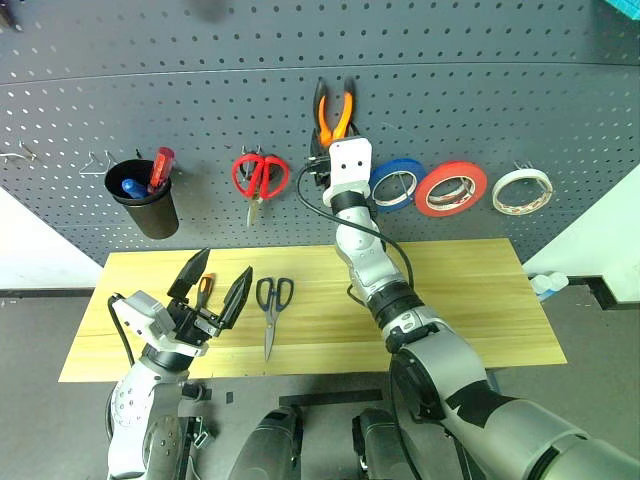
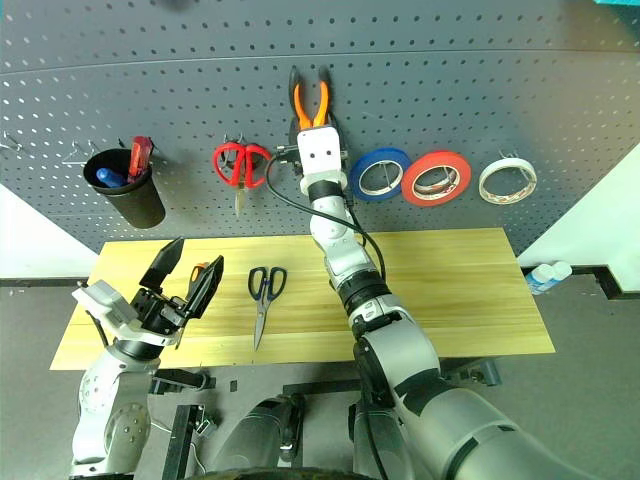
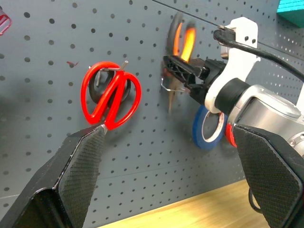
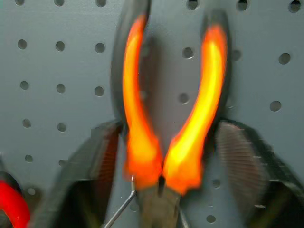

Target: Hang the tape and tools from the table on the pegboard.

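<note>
Pegboard: dark grey panel with rows of small holes, standing behind the bench.
Bench: light wood-grain top below the pegboard.
Tape: whitish roll, hanging on the pegboard at about 3 o'clock from the red-orange roll, well apart from both grippers.
Blue roll: hanging at about 9 o'clock from the red-orange roll, just beside it, partly behind the right wrist.
Pliers: orange and black handles pointing to 12 o'clock, head down on a thin metal hook on the pegboard.
Right gripper: raised to the pegboard at the pliers' head; its fingers stand released on either side of the handles' lower ends, a gap between each pad and the handle.
Red scissors: hanging on the pegboard at about 9 o'clock from the pliers, blades down.
Black cup: hung on the pegboard at about 9 o'clock from the red scissors, holding a red-handled and a blue-handled tool.
Black scissors: lying flat on the bench, handles toward the pegboard, blades toward the near edge.
Left gripper: over the bench's left part, at about 9 o'clock from the black scissors; fingers spread wide and released, holding nothing.
Orange-handled tool: small, on the bench, seen between the left fingers; what kind I cannot tell.
</note>
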### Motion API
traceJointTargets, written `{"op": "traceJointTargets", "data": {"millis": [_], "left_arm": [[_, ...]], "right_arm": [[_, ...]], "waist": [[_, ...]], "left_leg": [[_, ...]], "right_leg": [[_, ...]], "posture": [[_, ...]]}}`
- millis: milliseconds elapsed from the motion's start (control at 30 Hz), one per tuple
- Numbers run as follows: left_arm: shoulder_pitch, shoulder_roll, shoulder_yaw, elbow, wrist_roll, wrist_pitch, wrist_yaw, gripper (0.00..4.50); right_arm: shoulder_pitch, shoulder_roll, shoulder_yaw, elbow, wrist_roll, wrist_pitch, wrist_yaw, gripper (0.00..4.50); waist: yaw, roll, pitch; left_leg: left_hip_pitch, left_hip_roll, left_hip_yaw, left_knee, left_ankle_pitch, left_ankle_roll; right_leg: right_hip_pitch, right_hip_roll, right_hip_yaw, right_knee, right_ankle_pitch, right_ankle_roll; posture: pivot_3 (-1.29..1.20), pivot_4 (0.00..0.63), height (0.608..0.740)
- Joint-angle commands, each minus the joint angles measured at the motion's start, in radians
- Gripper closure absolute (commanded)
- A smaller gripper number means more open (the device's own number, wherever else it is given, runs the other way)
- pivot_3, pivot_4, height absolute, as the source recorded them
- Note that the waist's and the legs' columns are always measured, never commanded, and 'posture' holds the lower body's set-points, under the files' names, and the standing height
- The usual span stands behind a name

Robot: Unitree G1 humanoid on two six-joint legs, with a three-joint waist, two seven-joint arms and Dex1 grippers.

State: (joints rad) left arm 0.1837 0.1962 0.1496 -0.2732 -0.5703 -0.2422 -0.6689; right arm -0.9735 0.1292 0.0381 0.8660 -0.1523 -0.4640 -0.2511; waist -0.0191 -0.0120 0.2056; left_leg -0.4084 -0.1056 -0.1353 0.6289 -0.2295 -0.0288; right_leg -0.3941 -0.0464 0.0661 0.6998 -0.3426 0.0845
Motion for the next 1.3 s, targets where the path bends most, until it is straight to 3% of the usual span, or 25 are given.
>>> {"op": "traceJointTargets", "data": {"millis": [33, 400, 1300], "left_arm": [[-0.001, 0.003, 0.007, -0.014, 0.0, -0.007, 0.0, 0.02], [-0.012, -0.001, 0.005, 0.0, 0.004, -0.016, -0.004, 0.02], [-0.086, -0.032, -0.005, 0.104, 0.018, -0.059, -0.05, 0.02]], "right_arm": [[-0.01, 0.005, 0.002, -0.049, 0.004, 0.004, 0.001, 0.01], [0.011, 0.006, 0.01, -0.095, 0.005, 0.028, 0.016, 0.01], [0.231, -0.038, 0.042, -0.466, -0.003, 0.204, 0.116, 0.01]], "waist": [[0.001, 0.0, 0.0], [0.001, 0.0, 0.0], [0.005, -0.004, -0.006]], "left_leg": [[0.0, 0.0, 0.0, 0.0, 0.0, 0.0], [0.0, 0.0, 0.0, 0.0, 0.0, 0.0], [0.0, 0.0, 0.0, -0.001, 0.0, -0.001]], "right_leg": [[0.0, 0.0, 0.0, 0.0, 0.0, 0.0], [0.0, 0.0, 0.0, 0.0, 0.0, 0.0], [-0.001, 0.0, -0.001, -0.001, 0.0, 0.0]], "posture": [[0.08, 0.191, 0.717], [0.08, 0.182, 0.717], [0.04, 0.113, 0.717]]}}
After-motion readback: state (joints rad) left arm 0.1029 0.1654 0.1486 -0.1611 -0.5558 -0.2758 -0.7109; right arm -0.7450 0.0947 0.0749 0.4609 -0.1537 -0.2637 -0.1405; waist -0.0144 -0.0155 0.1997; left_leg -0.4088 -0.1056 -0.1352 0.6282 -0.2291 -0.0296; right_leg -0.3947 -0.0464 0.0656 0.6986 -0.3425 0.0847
